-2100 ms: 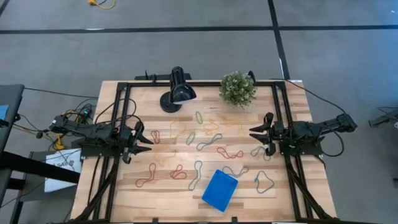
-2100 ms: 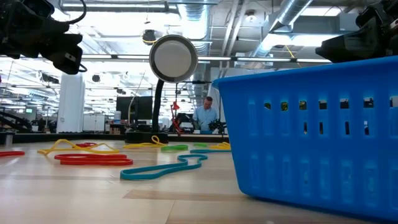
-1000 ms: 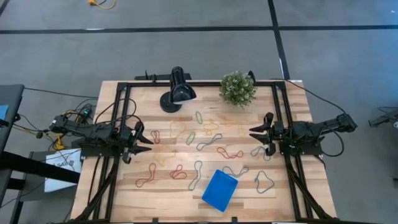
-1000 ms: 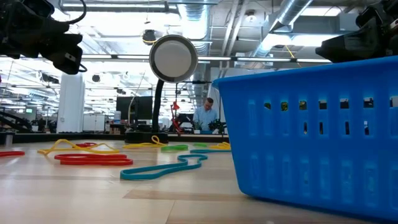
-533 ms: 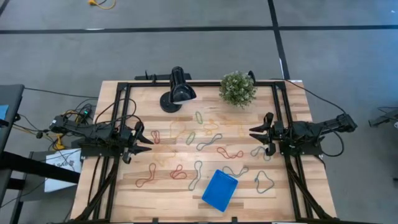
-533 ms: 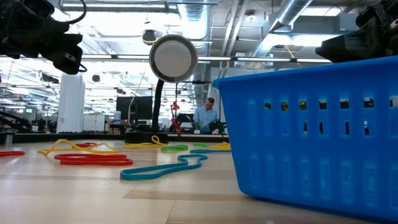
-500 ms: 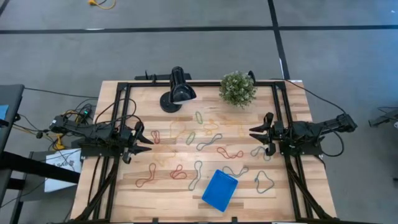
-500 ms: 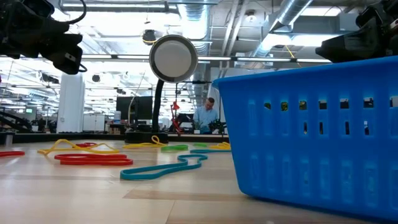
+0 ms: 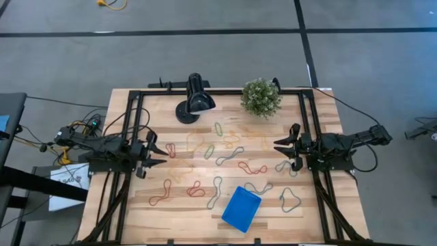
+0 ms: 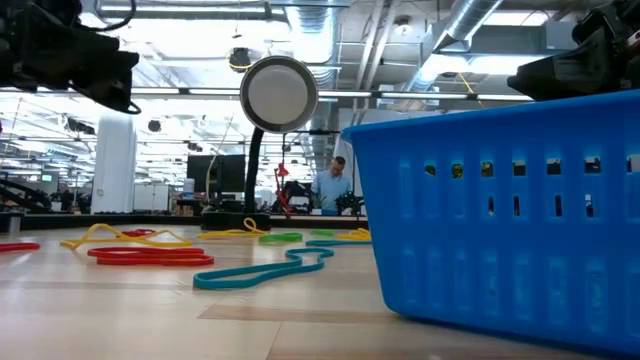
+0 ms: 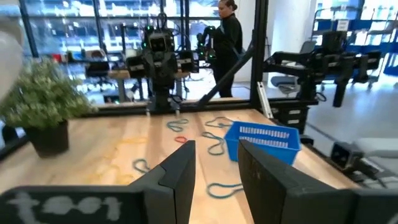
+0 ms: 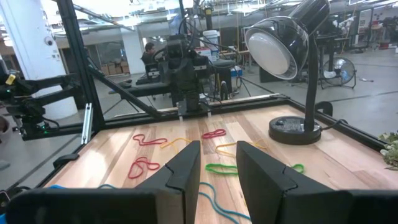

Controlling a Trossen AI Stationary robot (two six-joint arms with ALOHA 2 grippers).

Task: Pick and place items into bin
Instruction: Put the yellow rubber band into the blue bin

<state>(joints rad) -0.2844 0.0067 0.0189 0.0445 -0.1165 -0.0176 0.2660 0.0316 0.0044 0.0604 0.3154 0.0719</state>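
Several limp rubber-band loops lie flat on the wooden table between the arms: a red one (image 9: 196,189), a green one (image 9: 218,128), a grey one (image 9: 290,199), and red (image 10: 150,256) and teal (image 10: 265,270) ones in the low view. The blue bin (image 9: 241,209) stands on the table near the near edge, right of centre, and looms large in the low view (image 10: 500,220). My left gripper (image 9: 156,154) (image 11: 216,149) hovers open at the table's left side, clear of the bands. My right gripper (image 9: 280,152) (image 12: 217,146) hovers open at the right side.
A black lamp (image 9: 196,99) and a potted green plant (image 9: 261,97) stand along the far edge. A black frame (image 9: 133,130) borders the table. Black cables trail off the left side (image 9: 75,130). People show in the room beyond the table (image 11: 230,31).
My left gripper has turned a little; its fingers stay open. The bands, the bin and my right arm have kept still.
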